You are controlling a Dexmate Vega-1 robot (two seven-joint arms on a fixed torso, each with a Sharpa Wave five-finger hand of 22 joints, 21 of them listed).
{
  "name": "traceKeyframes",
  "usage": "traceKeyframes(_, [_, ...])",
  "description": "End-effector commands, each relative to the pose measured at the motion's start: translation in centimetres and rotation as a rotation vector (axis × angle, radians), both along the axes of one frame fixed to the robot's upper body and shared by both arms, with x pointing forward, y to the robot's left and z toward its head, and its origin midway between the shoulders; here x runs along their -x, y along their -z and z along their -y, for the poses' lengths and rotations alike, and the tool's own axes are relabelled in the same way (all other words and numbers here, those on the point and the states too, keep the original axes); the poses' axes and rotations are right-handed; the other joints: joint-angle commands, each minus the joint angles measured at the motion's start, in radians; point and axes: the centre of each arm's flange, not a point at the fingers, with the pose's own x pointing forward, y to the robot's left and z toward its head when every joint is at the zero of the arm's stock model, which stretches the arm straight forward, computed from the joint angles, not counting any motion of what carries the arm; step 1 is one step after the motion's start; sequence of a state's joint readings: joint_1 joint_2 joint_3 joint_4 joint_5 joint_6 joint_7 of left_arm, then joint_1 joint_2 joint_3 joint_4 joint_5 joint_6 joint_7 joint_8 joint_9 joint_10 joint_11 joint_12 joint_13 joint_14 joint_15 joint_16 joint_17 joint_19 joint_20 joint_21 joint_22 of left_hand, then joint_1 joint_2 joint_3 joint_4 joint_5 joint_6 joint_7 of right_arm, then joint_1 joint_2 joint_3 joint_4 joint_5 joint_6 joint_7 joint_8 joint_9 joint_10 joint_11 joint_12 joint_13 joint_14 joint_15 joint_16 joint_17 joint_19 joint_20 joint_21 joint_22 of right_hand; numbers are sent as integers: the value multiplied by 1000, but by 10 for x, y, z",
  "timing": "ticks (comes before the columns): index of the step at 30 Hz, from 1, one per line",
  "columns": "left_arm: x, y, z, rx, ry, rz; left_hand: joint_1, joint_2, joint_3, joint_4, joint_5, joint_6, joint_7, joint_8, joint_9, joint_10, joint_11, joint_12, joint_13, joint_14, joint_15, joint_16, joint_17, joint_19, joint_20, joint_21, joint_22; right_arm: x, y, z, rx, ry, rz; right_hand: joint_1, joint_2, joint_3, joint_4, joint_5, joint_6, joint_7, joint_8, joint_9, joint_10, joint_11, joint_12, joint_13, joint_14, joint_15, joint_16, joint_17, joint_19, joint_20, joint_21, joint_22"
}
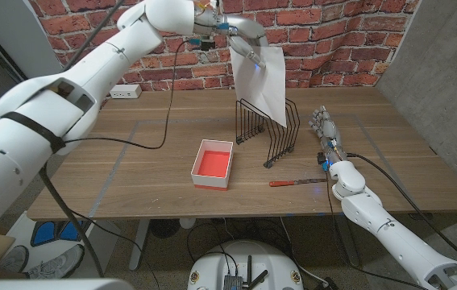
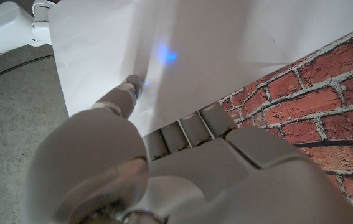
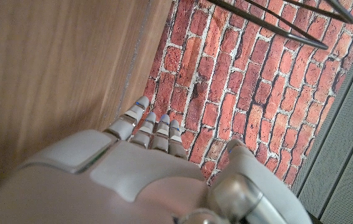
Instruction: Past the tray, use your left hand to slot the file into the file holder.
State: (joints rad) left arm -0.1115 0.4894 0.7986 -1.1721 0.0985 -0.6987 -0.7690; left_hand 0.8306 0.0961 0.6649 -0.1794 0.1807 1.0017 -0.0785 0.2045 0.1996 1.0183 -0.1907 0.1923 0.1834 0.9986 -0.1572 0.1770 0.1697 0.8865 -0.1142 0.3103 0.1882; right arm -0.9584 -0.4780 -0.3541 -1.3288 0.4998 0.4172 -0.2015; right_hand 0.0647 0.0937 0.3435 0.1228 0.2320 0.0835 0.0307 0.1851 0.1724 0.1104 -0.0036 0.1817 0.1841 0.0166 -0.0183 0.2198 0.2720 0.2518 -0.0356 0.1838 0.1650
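My left hand [image 1: 240,39] is raised over the far middle of the table and pinches the top of a white file [image 1: 262,83], a thin sheet hanging down. The sheet's lower edge dips among the dividers of the black wire file holder [image 1: 270,133]. From the left wrist camera the file [image 2: 182,50] spreads wide beyond my left hand [image 2: 164,168], with thumb and fingers on either face of it. My right hand [image 1: 323,129] stands to the right of the holder, fingers straight and together, holding nothing; the right wrist view has my right hand [image 3: 145,168] by the table's wood.
A white tray [image 1: 213,163] with a red inside sits in front of the holder, left of it. A red-handled tool [image 1: 296,183] lies near the front edge, by my right wrist. A black cable [image 1: 159,121] runs across the table's left. A brick wall stands behind.
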Motion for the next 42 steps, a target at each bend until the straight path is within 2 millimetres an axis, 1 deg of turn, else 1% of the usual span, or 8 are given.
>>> traceKeyframes(1, [-6,11,6,-32,-8,0,3,2,-3,2,-5,7,-5,7,2,6,-3,0,6,9,-77,2,2,-2,-68,5,2,-1,1,2,-3,0,-3,-8,38,9,1,0,8,1,2,2,9,0,9,1,6,-1,3,2,9,-2,5,2])
traceKeyframes(11, [-11,17,10,-43,-9,-13,3,2,-3,2,-5,8,-5,7,2,5,-6,-1,6,9,-77,2,2,-2,-68,6,2,-2,2,2,-7,-1,-5,-9,37,10,1,0,8,1,2,2,9,0,9,1,6,0,3,2,10,-2,5,2])
traceKeyframes(13, [-12,18,11,-46,-8,-14,3,2,-3,2,-5,7,-4,7,2,7,-1,0,6,9,-77,2,2,-2,-68,6,2,-3,2,2,-8,-2,-5,-9,37,10,1,0,8,1,2,2,9,-1,9,1,7,-1,4,2,10,-2,5,2])
traceKeyframes(17, [-14,21,12,-51,-9,-18,3,1,-4,1,-5,7,-5,7,2,5,-5,-1,6,9,-77,2,2,-2,-68,6,2,-3,3,2,-11,-2,-7,-9,37,10,1,0,9,2,2,2,9,0,9,1,7,-1,4,2,10,-2,5,2])
traceKeyframes(18, [-15,21,12,-49,-8,-22,3,1,-3,1,-5,8,-5,7,2,6,-1,0,6,8,-77,2,2,-2,-68,6,2,-3,4,2,-14,0,-8,-9,37,10,1,0,9,1,2,2,10,-1,9,1,6,-2,4,2,10,-2,5,2])
traceKeyframes(22, [-18,23,12,-54,-11,-29,3,1,-4,2,-5,7,-5,7,2,7,-5,0,6,8,-77,2,2,-2,-68,6,2,-1,6,3,-17,3,-10,-9,37,11,0,0,9,2,2,2,10,-1,9,1,6,0,4,3,10,-2,5,2])
traceKeyframes(24, [-19,24,13,-63,-13,-28,3,2,-3,2,-5,8,-4,7,2,4,1,-1,6,8,-77,2,2,-3,-68,6,2,-1,6,3,-18,5,-10,-9,37,11,0,0,9,1,2,2,9,-1,9,1,6,0,4,3,10,-2,5,2])
traceKeyframes(42, [-19,33,22,-102,-26,-8,1,0,-4,3,-5,10,-5,8,2,4,3,-1,6,6,-76,2,2,-4,-68,7,2,1,8,5,-20,2,-7,-10,37,13,-1,-1,9,1,2,2,9,0,9,1,6,0,4,3,10,-2,5,2])
